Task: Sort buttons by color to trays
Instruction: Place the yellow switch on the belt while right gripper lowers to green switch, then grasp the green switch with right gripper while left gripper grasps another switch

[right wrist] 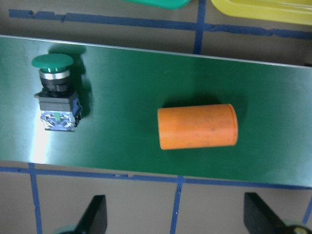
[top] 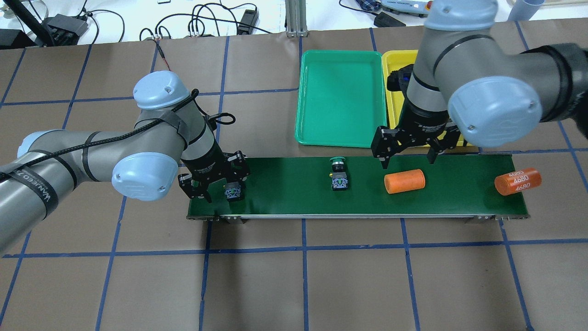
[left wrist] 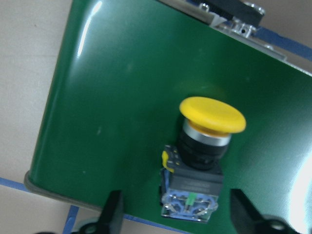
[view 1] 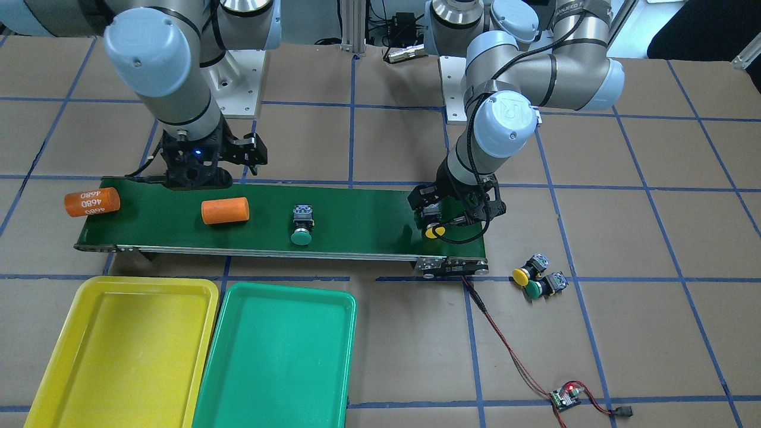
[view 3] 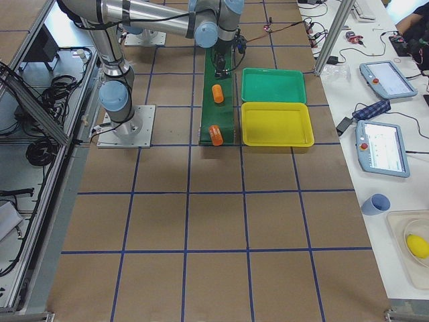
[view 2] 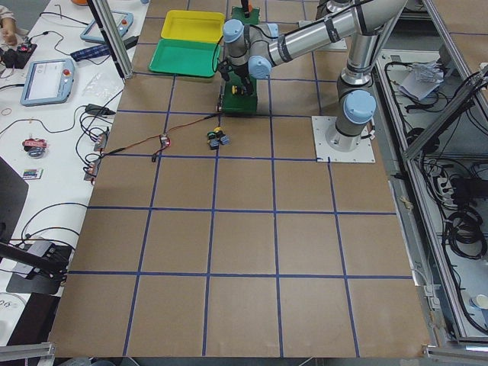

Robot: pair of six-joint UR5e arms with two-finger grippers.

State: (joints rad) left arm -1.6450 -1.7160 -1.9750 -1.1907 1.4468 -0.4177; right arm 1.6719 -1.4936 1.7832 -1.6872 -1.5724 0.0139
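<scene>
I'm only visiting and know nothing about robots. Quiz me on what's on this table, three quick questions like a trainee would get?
1. True or false: the yellow button under the open left end effector lies on the conveyor belt.
2. How many orange cylinders are on the belt? A one, B two, C three.
3. Fill in: two buttons lie on the table off the belt, one yellow, one ____.
Key: 1 true; 2 B; 3 green.

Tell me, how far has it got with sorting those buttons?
Nothing sorted yet: the yellow tray and green tray are empty. In hand: the left arm has open jaws around a yellow button on the belt. Left: that one, the green button on the belt, and the pair on the table.
</scene>
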